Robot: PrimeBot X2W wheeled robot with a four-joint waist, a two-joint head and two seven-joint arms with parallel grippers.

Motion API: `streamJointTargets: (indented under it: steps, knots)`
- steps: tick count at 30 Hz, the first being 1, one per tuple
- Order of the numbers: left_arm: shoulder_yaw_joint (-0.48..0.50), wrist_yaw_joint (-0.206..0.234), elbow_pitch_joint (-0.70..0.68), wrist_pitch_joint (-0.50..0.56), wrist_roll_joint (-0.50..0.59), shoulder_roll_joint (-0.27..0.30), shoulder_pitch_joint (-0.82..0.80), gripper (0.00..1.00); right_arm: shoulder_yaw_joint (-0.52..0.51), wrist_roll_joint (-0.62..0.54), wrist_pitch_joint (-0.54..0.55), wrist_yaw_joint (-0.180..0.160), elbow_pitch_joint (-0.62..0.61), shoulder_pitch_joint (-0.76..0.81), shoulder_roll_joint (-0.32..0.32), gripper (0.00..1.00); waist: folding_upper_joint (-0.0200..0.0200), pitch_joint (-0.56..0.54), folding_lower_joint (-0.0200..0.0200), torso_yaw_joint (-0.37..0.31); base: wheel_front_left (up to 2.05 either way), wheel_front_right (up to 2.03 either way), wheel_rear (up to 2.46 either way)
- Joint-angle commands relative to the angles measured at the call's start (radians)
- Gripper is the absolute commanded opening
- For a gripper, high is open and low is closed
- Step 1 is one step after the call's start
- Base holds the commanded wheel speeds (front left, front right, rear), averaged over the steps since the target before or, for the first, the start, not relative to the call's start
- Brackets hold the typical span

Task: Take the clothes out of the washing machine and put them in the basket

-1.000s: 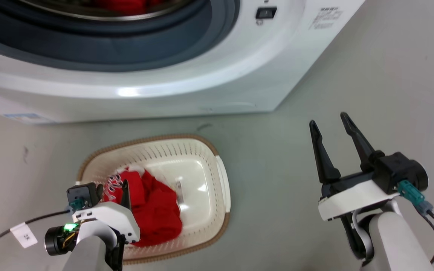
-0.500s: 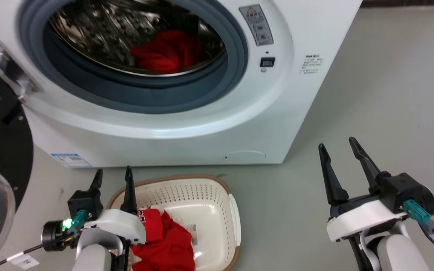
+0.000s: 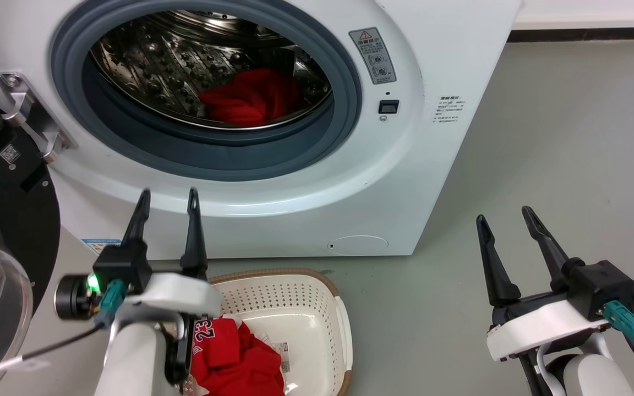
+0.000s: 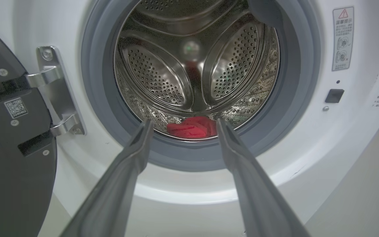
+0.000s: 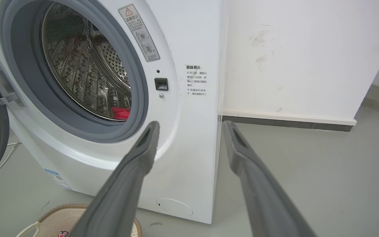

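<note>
The plain red garment (image 3: 251, 102) lies low in the drum (image 4: 163, 72) of the washing machine (image 3: 432, 165), the jersey (image 3: 223, 344) in the basket (image 3: 295, 289) at its foot. Your left gripper (image 3: 168, 192) (aimed at the opening) and right gripper (image 3: 504, 215) both gape wide, empty. Enter low and you snag the door seal (image 3: 212, 159); the cloth looks bunched, so a shallow pinch may slip.
</note>
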Motion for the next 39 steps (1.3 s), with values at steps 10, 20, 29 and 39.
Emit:
streamJointTargets:
  steps: [10, 20, 29, 39]
  knots:
    - [0.012, -0.028, 0.142, -0.003, 0.004, 0.036, -0.241, 1.00, 0.023, 0.009, 0.003, 0.000, -0.044, -0.025, 0.000, 1.00, -0.0001, 0.069, 0.0002, -0.044, 0.00, 0.00, 0.00]
    - [0.031, -0.037, 0.351, 0.001, 0.006, 0.114, -0.496, 1.00, 0.067, 0.044, -0.037, 0.000, -0.054, -0.083, 0.000, 1.00, -0.0001, 0.209, 0.0002, -0.122, 0.00, 0.00, 0.00]
    - [0.033, -0.055, 0.542, 0.077, 0.007, 0.212, -0.747, 1.00, 0.116, 0.083, -0.079, 0.000, -0.030, -0.144, 0.001, 1.00, -0.0001, 0.339, 0.0002, -0.194, 0.00, 0.00, 0.00]
    - [0.019, -0.083, 0.697, 0.214, 0.009, 0.315, -0.977, 1.00, 0.167, 0.133, -0.112, 0.000, 0.008, -0.200, 0.001, 1.00, -0.0001, 0.451, 0.0002, -0.281, 0.00, 0.00, 0.00]
